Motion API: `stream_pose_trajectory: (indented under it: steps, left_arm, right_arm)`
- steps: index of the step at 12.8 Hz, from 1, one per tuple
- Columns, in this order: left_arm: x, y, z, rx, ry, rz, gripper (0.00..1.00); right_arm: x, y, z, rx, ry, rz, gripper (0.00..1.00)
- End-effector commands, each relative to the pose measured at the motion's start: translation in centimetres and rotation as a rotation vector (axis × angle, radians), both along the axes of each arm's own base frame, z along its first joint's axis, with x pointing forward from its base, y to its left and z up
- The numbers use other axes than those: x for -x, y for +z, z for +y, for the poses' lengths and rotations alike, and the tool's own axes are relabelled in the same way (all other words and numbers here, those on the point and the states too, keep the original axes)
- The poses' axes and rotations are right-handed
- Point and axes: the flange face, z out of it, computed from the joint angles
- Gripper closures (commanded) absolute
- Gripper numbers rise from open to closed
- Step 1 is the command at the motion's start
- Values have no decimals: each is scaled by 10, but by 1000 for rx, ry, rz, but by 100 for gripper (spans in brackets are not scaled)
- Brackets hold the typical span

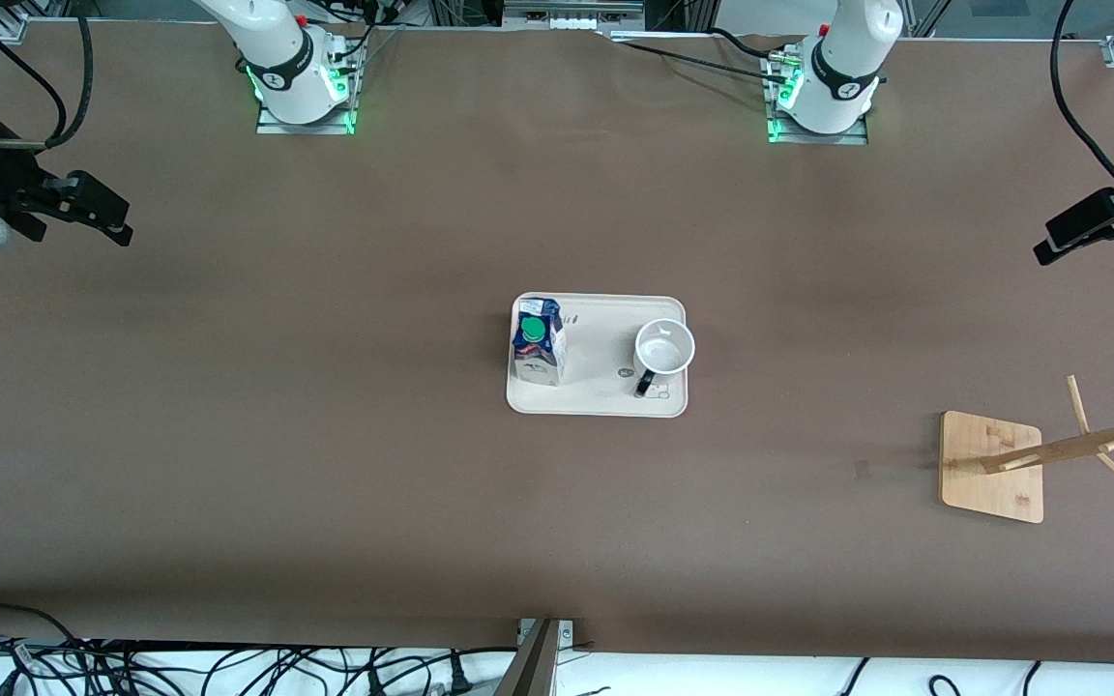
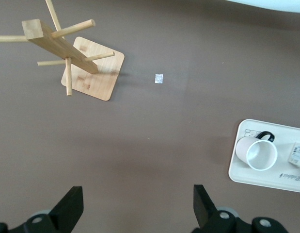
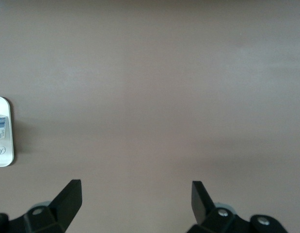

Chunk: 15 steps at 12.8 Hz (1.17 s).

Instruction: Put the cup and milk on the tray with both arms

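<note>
both task things stand on the tray (image 1: pixel 605 404) at the centre of the front view, so the job looks done and little can go wrong from here. the likeliest trouble, as a guess, would be an arm sweeping low back over the middle of the table and clipping the tall carton, which would topple more easily than the squat mug. the mug sits close to one short rim of the tray, so a nudge there could push it off the edge.

the milk (image 1: pixel 539 350) stands upright at the tray's end toward the right arm's end of the table: a small gable-top carton, dark blue and white with red touches and a round green cap on its slanted top. the cup (image 1: pixel 663 350) stands upright at the tray's end toward the left arm's end, white, mouth up and empty, its black loop handle turned toward the lower edge of the front view. the two are well apart on the cream tray.

the right gripper (image 1: pixel 101 215) hangs at the left edge of the front view, fingers spread wide and empty. the left gripper (image 1: pixel 1079 232) hangs at the right edge, also spread wide and holding nothing; the right arm waits while the left moves slowly. a wooden rack (image 1: pixel 992 466) stands at the lower right.
</note>
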Motion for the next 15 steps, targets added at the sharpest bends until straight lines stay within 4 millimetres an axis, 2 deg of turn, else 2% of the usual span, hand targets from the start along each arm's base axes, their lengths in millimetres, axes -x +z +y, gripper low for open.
stream_pose_trajectory:
  steps: [1, 8, 15]
  left_arm:
    - [3, 10, -16, -52, -42, 2, 0]
    - [3, 8, -7, -53, -135, 7, 0]
    - [5, 10, -12, -52, -131, 22, 0]
  right_arm:
    - [0, 5, 0, -15, -7, 0, 0]
    - [0, 5, 0, -15, -7, 0, 0]
    - [0, 5, 0, -14, -4, 1, 0]
